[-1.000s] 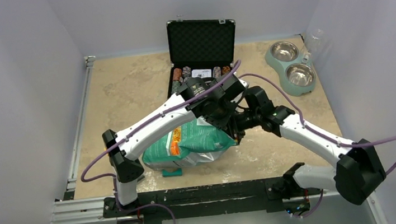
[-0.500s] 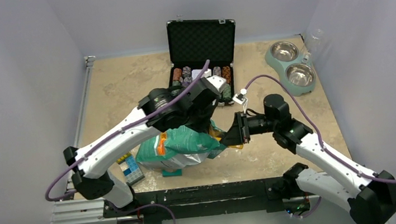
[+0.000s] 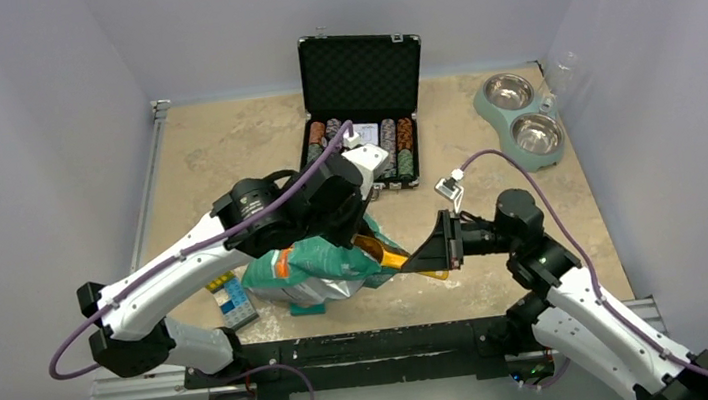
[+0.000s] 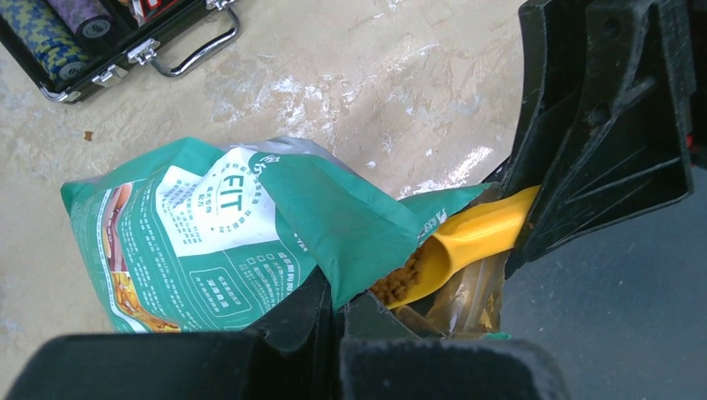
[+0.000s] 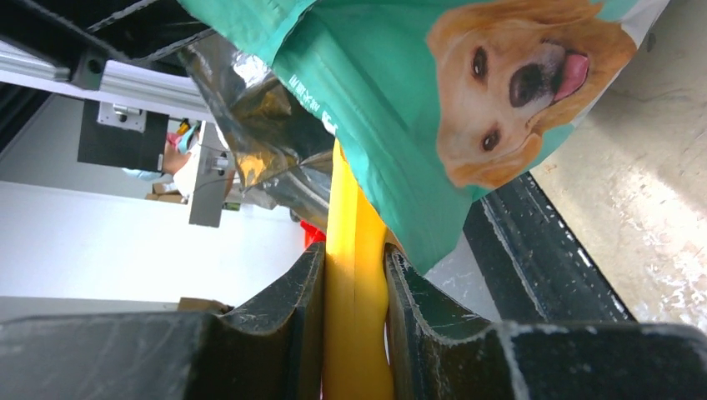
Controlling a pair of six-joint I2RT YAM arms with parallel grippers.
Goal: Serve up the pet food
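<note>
The teal-green pet food bag (image 3: 303,271) lies on its side near the table's front edge. My left gripper (image 3: 351,222) is shut on the bag's upper mouth flap (image 4: 333,250) and holds it up. My right gripper (image 3: 438,243) is shut on the handle of a yellow scoop (image 3: 388,254), whose bowl sits in the bag's mouth. In the left wrist view brown kibble (image 4: 402,282) fills the scoop (image 4: 475,237). In the right wrist view the handle (image 5: 354,275) is clamped between the fingers, with the dog picture (image 5: 517,83) above.
An open black case of poker chips (image 3: 364,143) stands behind the bag. A pale green double bowl (image 3: 522,120) sits at the back right, a clear cup (image 3: 565,70) beside it. A blue box (image 3: 233,299) lies left of the bag.
Both arms have risen. My right gripper moved right, sliding the scoop partly out of the bag. The left gripper shifted left with the flap.
</note>
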